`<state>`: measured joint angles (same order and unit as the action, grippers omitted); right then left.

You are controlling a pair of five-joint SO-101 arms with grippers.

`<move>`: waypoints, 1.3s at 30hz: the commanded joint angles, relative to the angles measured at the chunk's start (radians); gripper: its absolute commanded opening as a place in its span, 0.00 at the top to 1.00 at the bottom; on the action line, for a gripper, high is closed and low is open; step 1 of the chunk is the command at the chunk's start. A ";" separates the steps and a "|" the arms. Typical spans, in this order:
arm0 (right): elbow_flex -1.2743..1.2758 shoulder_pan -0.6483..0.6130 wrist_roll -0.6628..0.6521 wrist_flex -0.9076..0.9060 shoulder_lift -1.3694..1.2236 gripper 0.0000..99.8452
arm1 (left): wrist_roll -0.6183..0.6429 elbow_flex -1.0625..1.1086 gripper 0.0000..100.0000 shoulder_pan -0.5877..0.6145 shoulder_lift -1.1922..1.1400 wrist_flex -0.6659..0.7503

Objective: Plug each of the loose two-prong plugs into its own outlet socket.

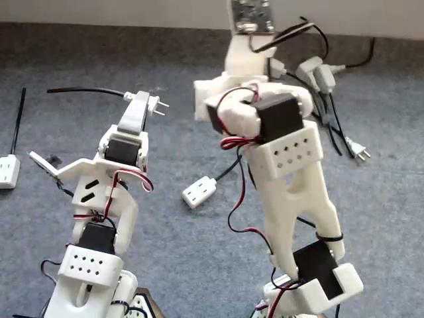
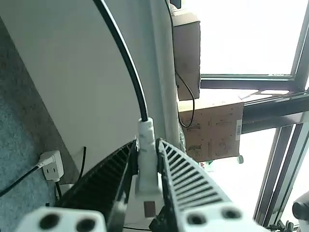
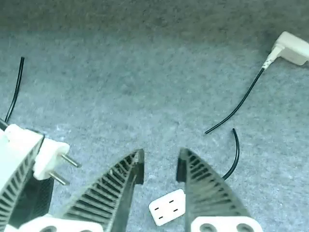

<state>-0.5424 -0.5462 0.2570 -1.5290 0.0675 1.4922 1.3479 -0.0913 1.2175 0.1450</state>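
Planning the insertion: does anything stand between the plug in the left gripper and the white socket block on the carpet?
Yes. The open right gripper hangs over the white socket block, its ribbed black finger between it and the white two-prong plug in the left gripper.

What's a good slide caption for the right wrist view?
Open right end effector hovers over a white plastic outlet socket on grey carpet, a white two-prong plug held beside it.

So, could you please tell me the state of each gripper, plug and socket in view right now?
left gripper: shut on the white plug
white plug: gripped, prongs bare, unplugged
right gripper: open, empty, above the middle socket
middle socket: lying on the carpet, nothing plugged in
spare plug: loose on the carpet, unplugged
edge socket: on the carpet, no plug in it
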 commanded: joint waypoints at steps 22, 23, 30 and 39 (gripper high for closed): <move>0.004 -0.249 -0.052 -0.076 -0.001 0.99 | 0.051 -0.105 0.99 0.010 0.005 0.021; 0.004 -0.259 -0.072 -0.074 -0.002 0.99 | 0.051 -0.105 0.99 0.010 0.007 0.021; 0.005 -0.191 -0.089 -0.013 -0.016 0.99 | 0.051 -0.079 0.99 0.004 0.015 0.020; -0.012 -0.166 -0.157 0.050 -0.196 0.99 | 0.054 -0.062 0.99 -0.005 0.016 0.020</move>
<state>-0.5332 -0.7288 0.1204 -1.4998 -0.1013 1.5382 1.2912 -0.0913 1.2175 0.1465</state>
